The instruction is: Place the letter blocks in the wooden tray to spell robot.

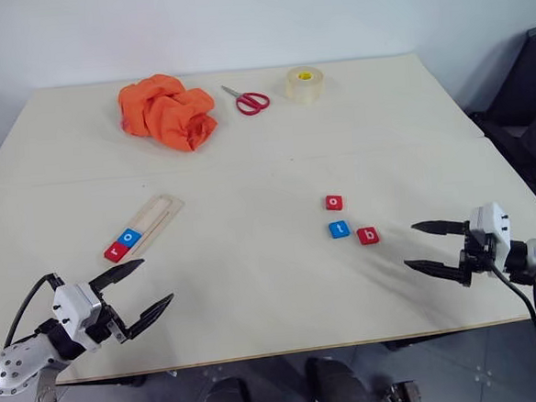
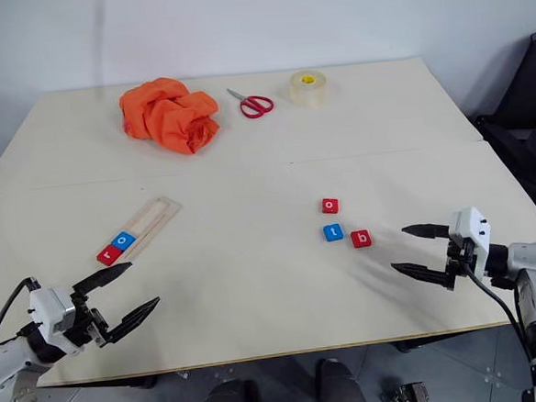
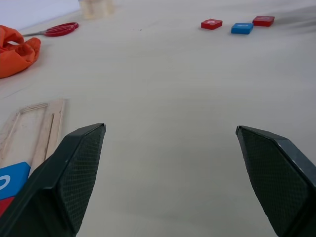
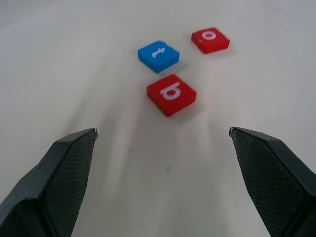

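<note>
The counter is wide and pale, and I'll place everything from the tray, which lies slantwise on the counter's left half. Far behind the tray sits a crumpled orange cloth; right of the cloth are red scissors, then a tape roll. The left tool hovers just in front of the tray's near end, its two black fingers spread wide with nothing between them. The right tool hangs well off to the tray's right, near the counter's edge, fingers likewise wide apart and empty. In the tray's near end lie a red r block and a blue o block, touching. Well to the tray's right, loose on the counter, are a red o block, a blue t block just in front of it, and a red b block beside the t, nearest the right tool
</note>
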